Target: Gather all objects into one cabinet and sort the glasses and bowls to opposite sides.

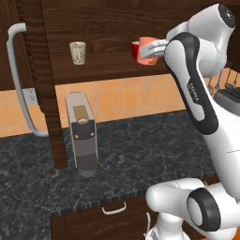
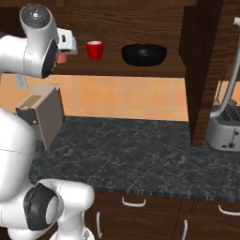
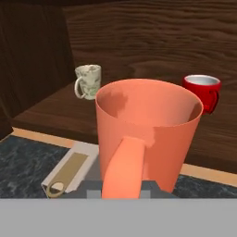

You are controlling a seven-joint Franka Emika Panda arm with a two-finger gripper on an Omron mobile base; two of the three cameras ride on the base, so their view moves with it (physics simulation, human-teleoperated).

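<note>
A salmon-orange cup is held at the open cabinet shelf.

Left base view: the salmon-orange cup (image 1: 149,50) is seen upper centre at the white hand, the cream patterned tumbler (image 1: 78,52) upper left. Right base view: the glossy red mug (image 2: 94,49) and wide black bowl (image 2: 144,54) stand on the dark wood shelf (image 2: 117,69). Hand view: the fingers are clamped on the cup's handle, bottom centre.

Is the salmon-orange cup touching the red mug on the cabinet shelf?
Apart. In the hand view the salmon-orange cup sits near the camera, and bare shelf separates it from the red mug farther back.
</note>
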